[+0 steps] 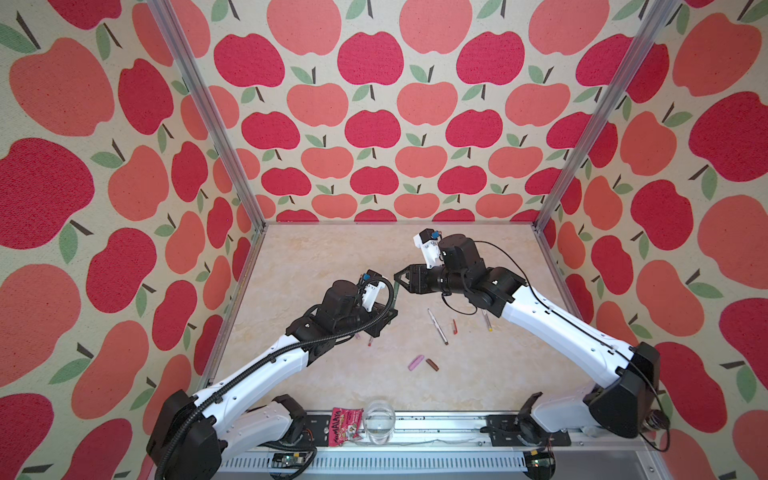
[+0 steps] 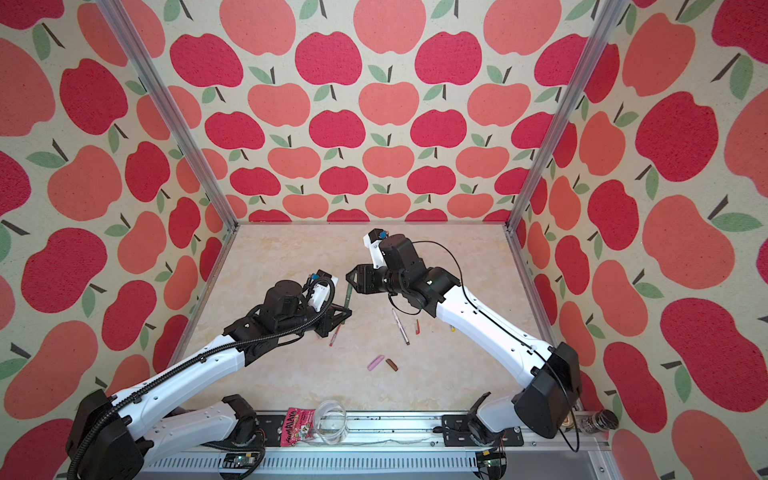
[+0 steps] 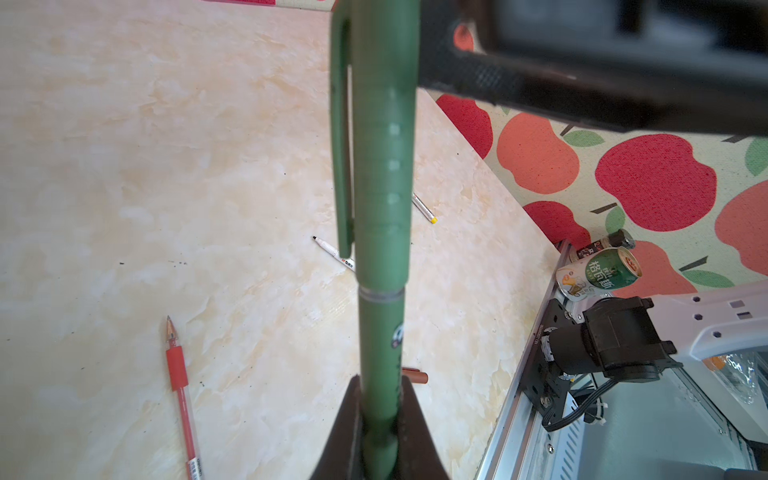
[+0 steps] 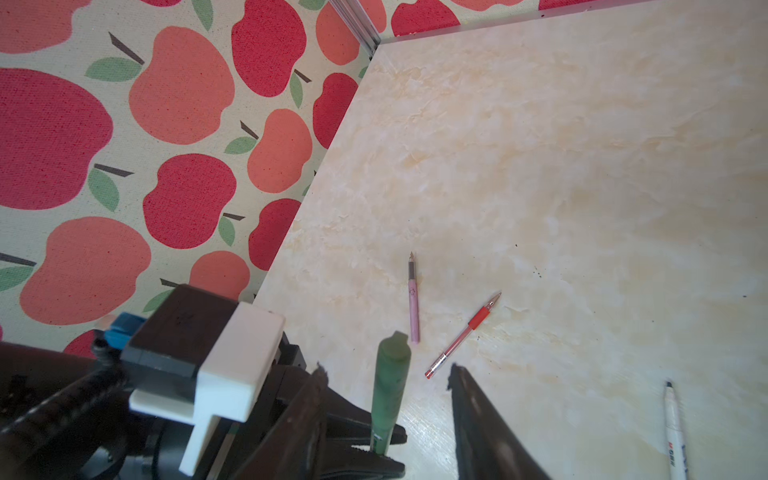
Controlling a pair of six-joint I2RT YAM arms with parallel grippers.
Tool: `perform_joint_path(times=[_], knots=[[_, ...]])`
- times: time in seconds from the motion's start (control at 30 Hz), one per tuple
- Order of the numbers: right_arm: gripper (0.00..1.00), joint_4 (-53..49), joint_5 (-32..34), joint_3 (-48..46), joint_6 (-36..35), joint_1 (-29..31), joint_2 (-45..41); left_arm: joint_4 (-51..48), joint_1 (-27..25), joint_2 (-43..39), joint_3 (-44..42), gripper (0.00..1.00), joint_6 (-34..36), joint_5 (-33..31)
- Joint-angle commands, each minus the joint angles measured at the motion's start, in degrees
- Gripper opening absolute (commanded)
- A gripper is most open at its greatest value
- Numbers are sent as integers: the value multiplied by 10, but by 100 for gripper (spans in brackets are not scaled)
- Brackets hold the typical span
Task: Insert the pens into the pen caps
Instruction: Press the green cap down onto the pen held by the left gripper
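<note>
My left gripper (image 3: 381, 380) is shut on the barrel of the dark green pen (image 3: 380, 332), which points up and away from the table. The dark green cap (image 3: 382, 145) sits on the pen's far end. My right gripper (image 4: 386, 368) is open, one finger on each side of that cap (image 4: 392, 374), touching neither side. Both top views show the two grippers meeting mid-table at the green pen (image 1: 398, 293) (image 2: 349, 296). On the table lie a red pen (image 4: 465, 334), a lilac-pink pen (image 4: 413, 307), a white pen (image 1: 437, 326), a pink cap (image 1: 416, 362), a brown cap (image 1: 432, 364) and a thin red cap (image 1: 454, 327).
A second white pen with a yellow end (image 1: 488, 323) lies half under the right arm. A glass cup (image 1: 379, 419) and a snack packet (image 1: 345, 426) stand on the front rail. Cans (image 3: 602, 270) sit at the front right corner. Apple-patterned walls enclose the table.
</note>
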Motion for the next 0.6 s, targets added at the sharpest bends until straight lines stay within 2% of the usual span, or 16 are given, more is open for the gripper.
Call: perform_joint_path(times=[0.0, 0.23, 0.57], knots=[[45, -24, 15, 23, -8, 7, 14, -2, -3, -8, 6, 0, 15, -14], [30, -25, 10, 27, -5, 10, 33, 16, -3, -2, 7, 0, 12, -14], [20, -31, 5, 32, -2, 11, 52, 27, -3, 2, 16, 0, 17, -11]])
